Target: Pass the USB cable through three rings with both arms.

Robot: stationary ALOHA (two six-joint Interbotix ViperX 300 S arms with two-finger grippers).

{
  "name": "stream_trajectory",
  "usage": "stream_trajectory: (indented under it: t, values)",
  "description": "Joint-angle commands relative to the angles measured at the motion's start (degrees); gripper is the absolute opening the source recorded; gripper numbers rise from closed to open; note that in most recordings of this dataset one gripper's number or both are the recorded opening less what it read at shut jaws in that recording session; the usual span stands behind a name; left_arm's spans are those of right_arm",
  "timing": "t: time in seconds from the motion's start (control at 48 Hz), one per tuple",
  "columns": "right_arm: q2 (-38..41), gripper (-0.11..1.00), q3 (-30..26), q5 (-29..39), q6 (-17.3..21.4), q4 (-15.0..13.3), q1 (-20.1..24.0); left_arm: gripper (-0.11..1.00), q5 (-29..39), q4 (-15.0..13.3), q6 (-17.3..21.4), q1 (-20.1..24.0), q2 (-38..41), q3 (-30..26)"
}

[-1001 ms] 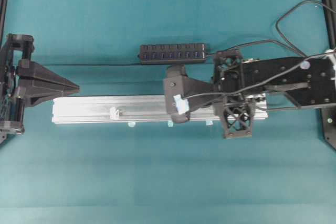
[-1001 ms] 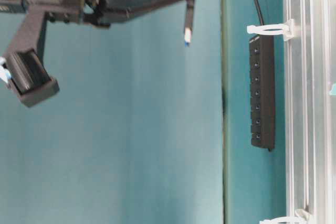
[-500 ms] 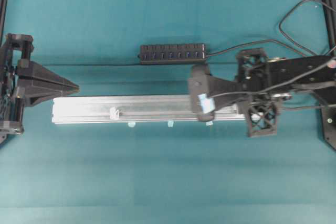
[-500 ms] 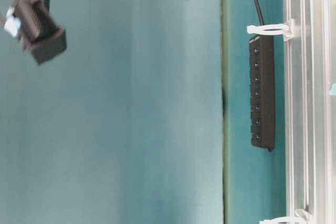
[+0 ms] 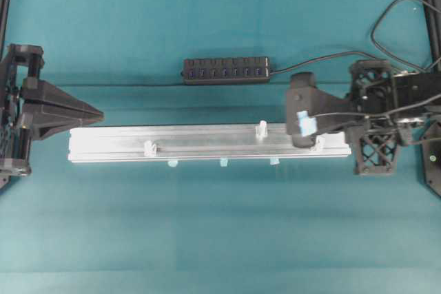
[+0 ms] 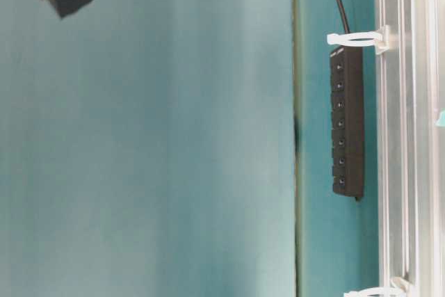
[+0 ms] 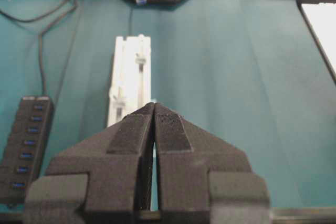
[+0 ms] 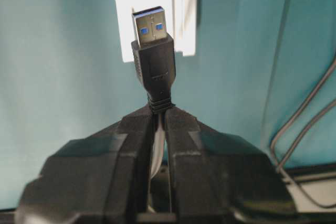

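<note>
Right claw [image 8: 157,109] just backed off to the rail's [image 5: 207,142] right end, clamped on the USB plug [image 8: 153,51], lined up for the rings [image 5: 262,129]. None threaded yet. Left claw [image 7: 154,109] sits closed, empty.

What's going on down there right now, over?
Left gripper shut, empty. Right gripper shut on the USB cable, plug pointing at the rail. Rings unthreaded. Nothing blocking.

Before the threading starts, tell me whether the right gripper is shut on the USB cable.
Shut on it. In the right wrist view the right gripper pinches the USB cable just behind its plug, which sticks out toward the rail.
</note>
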Motion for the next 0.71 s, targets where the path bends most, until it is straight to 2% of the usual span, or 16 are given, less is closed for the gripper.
stream_trajectory:
  t: [0.0, 0.292, 0.688]
  values:
    - [-2.46, -0.06, 0.79, -0.18, 0.79, -0.18, -0.09, 0.02, -0.26, 0.09, 0.00, 0.09, 0.18, -1.67]
    - [-4.04, -0.06, 7.29, -2.37, 2.29, 0.88, -0.09, 0.02, -0.26, 0.18, 0.00, 0.09, 0.44, -1.67]
    - [-3.78, -0.06, 14.15, -12.39, 2.55, 0.97, -0.09, 0.02, -0.26, 0.09, 0.00, 0.18, 0.62, -1.76]
